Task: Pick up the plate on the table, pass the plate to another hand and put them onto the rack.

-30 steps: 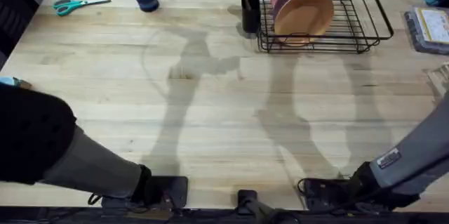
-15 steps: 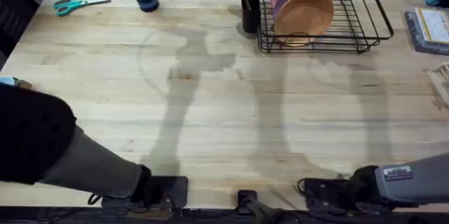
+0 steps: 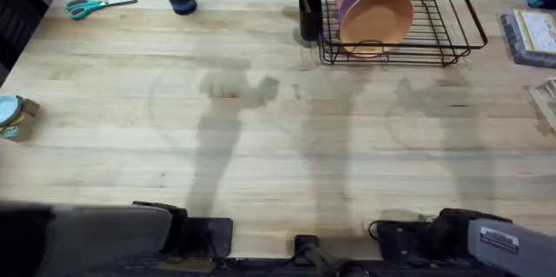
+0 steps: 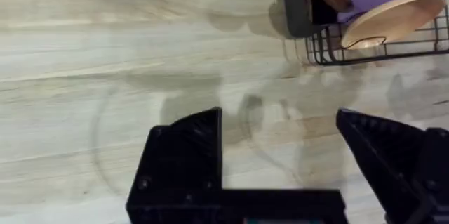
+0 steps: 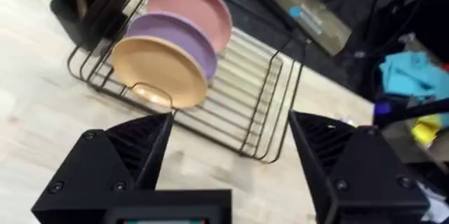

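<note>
The round salmon-pink plastic plate (image 5: 193,5) already stands upright in the black wire dish rack (image 3: 452,34), rearmost slot, behind the purple plate (image 5: 179,38) and the orange plate (image 5: 156,69). The rack sits at the back edge of the light wooden table (image 3: 261,138), right of centre, nearer my right arm. My right gripper (image 5: 231,140) faces it, jaws spread, empty. My left gripper (image 4: 280,154) is likewise open, hanging over bare wood. Task looks done.

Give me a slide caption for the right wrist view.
Open right claw above the table, facing the rack holding the orange plate, purple plate and pink plate.
</note>
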